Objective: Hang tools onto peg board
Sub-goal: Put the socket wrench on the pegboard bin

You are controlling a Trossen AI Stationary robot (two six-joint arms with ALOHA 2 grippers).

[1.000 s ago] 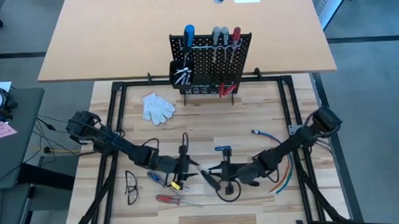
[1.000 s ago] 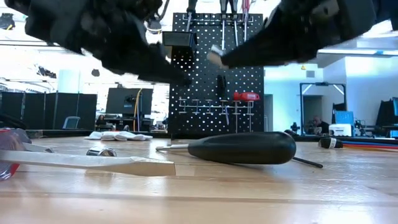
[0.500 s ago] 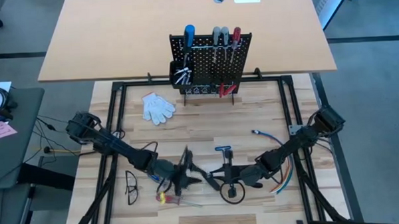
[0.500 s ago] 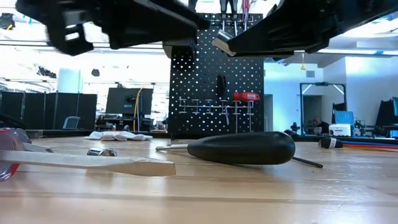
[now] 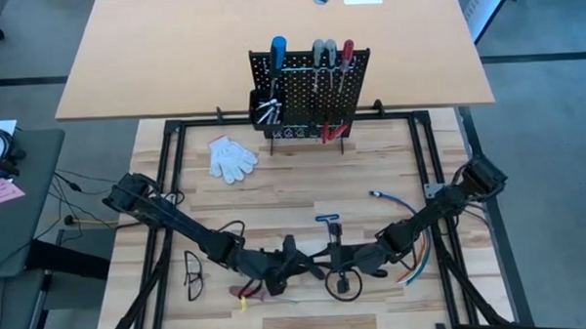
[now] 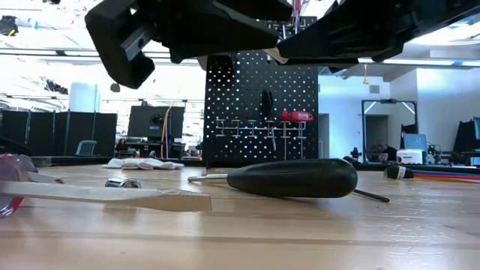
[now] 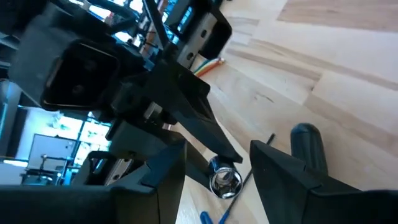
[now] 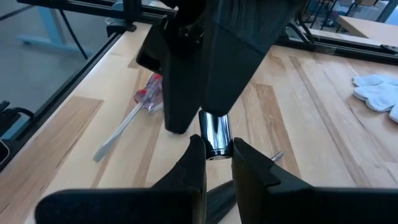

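Observation:
My right gripper [image 5: 316, 264] is shut on a short silver bit [image 8: 215, 132] above the table's near middle. My left gripper [image 5: 288, 258] is open; its two fingers [image 7: 163, 186] stand on either side of the bit [image 7: 224, 180], facing the right gripper. A black-handled screwdriver [image 6: 292, 178] lies on the table under both grippers. A red-handled screwdriver [image 8: 147, 93] lies on the table near the front edge. The black peg board [image 5: 310, 91] stands at the far middle, with blue, grey and red screwdrivers and red pliers hanging on it. My right gripper pinches the silver bit by its near end [image 8: 216, 144] between its two fingertips. The fingers come about level from the table's right. The bit sticks out past the fingertips toward my left gripper, clear of the table.
A blue T-handle key [image 5: 326, 220] lies just beyond the grippers. A white glove [image 5: 232, 157] lies at the far left, safety glasses [image 5: 192, 273] at the near left, and coloured cables [image 5: 414, 263] at the near right. A metal frame runs around the table.
My left gripper has gone toward the table's right and near edges, up to my right gripper, so that its fingers now stand around the bit. My right gripper has kept almost still with the bit.

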